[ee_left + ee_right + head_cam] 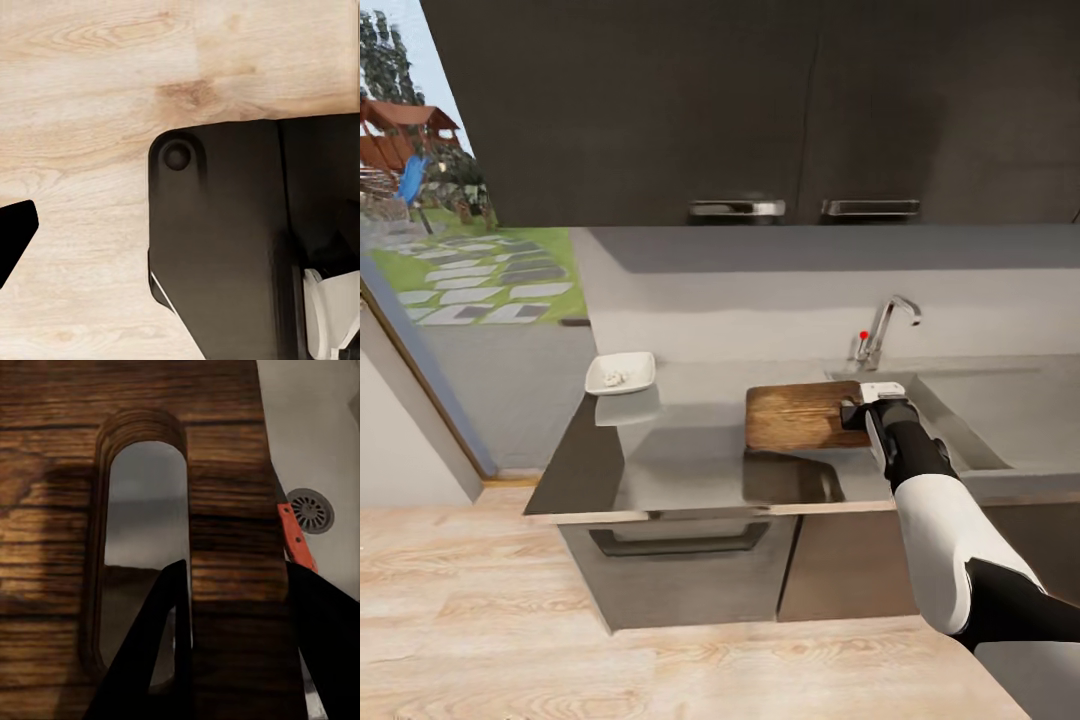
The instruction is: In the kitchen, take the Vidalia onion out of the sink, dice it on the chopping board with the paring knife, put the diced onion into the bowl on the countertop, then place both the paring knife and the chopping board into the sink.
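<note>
Pinching the chopping board (225, 510) by its slot strip, our right gripper (236, 607) fingers closed; stiff, prob. heavyish. Left: can't tell.

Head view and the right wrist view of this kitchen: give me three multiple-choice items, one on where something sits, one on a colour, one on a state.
1. Where is the shallow white squarish bowl?
A. In the grey steel sink
B. On the grey countertop, left of the dark-brown wooden chopping board
C. On the wooden floor

2. What colour is the slim handle lying in the sink near the round drain?
A. Red
B. Blue
C. Green

3. What is the right hand doing?
A. Hanging open, away from everything
B. Gripping the tap
C. Closed on the board's edge at its slot handle

Answers:
1 B: the bowl rests on the countertop, left of the chopping board.
2 A: the handle beside the drain is red.
3 C: the right hand has one finger through the slot and one outside the board's edge.
</note>
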Robot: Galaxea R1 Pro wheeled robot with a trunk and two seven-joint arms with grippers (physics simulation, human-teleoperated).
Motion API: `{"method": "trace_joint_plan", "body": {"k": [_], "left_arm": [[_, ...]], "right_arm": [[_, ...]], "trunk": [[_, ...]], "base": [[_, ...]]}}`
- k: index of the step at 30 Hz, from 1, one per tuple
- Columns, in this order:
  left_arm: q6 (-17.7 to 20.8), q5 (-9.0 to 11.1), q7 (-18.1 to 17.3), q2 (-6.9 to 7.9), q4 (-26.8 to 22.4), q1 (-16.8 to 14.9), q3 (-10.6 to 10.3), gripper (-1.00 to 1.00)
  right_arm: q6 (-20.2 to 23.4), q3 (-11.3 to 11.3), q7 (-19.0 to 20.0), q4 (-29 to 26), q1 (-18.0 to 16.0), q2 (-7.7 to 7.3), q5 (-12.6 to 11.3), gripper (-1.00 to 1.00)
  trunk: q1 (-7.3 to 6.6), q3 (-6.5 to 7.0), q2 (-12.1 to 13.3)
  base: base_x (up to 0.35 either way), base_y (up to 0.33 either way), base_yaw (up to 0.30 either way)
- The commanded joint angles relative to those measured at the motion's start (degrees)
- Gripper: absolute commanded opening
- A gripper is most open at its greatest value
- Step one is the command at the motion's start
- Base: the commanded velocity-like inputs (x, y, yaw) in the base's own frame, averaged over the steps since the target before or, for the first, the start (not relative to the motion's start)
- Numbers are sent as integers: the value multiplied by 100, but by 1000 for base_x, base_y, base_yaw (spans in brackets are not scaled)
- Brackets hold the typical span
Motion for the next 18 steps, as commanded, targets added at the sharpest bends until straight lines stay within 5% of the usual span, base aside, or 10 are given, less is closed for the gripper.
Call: {"method": "trace_joint_plan", "body": {"k": [1, 9, 11, 16, 18], "left_arm": [[-13, 58, 22, 2, -7, 0, -50, 100], [-15, 58, 22, 5, -7, 0, -50, 100], [-16, 58, 22, 5, -7, 0, -50, 100], [-17, 58, 22, 5, -7, 0, -50, 100], [-17, 58, 22, 5, -7, 0, -50, 100]], "right_arm": [[19, -29, 41, -10, -5, 6, 46, -100], [-125, -66, -12, 100, -5, -25, 60, -100], [-325, -250, -109, 127, -5, -38, 57, -100], [-914, -2037, -1416, 155, -5, -5, 41, -100], [-1177, -2271, -1811, 164, -5, 12, 34, -100]], "trunk": [[4, -10, -12], [4, -10, -12], [4, -10, -12], [4, -10, -12], [4, -10, -12]], "base": [[42, -305, 84], [9, -283, 18], [0, -71, 1], [0, -14, 0], [0, -2, 0]]}}
